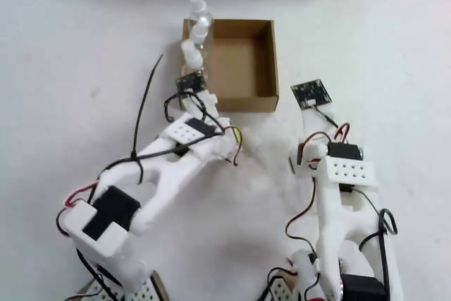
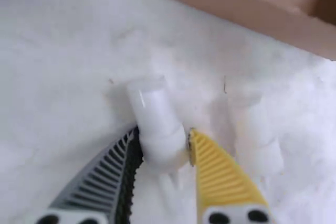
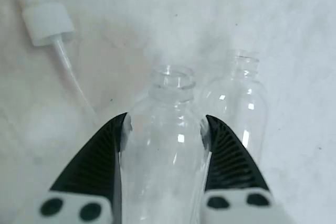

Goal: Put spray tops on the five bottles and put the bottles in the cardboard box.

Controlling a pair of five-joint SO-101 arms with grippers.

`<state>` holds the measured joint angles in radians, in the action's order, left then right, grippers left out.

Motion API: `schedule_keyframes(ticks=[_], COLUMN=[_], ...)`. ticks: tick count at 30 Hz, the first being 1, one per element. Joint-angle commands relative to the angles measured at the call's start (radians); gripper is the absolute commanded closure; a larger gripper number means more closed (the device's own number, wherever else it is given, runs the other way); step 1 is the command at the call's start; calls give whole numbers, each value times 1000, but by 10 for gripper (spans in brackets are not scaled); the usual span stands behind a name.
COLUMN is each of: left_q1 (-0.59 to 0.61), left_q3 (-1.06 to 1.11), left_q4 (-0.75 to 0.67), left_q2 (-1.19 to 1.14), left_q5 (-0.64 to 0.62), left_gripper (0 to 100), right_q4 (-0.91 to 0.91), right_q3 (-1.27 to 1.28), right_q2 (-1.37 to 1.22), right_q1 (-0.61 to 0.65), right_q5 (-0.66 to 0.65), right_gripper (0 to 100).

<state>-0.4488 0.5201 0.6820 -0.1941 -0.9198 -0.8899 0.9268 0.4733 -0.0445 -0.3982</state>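
Because, in the left wrist view, the white plastic spray top is pinched only at its wider end by the left gripper, near the brown cardboard box, it could be twisted askew. In the right wrist view, a clear plastic bottle is clamped in the right gripper; it could slip. From above, the left arm is stretched to the box's near corner, the right arm alongside.
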Motion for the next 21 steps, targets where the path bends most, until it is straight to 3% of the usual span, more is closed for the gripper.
schedule_keyframes(ticks=[1,7,10,21], left_q1=[-7,-67,-65,21], left_q3=[-43,-46,-11,37], left_q4=[80,245,242,181], left_q2=[19,151,191,211], left_q5=[172,577,747,779], left_gripper=[967,980,980,980], right_q4=[16,16,18,18], right_q3=[-5,-8,-37,-227], right_q2=[33,42,50,344], right_q1=[-12,-54,-56,-53], right_q5=[0,9,11,11], right_gripper=[982,982,982,981])
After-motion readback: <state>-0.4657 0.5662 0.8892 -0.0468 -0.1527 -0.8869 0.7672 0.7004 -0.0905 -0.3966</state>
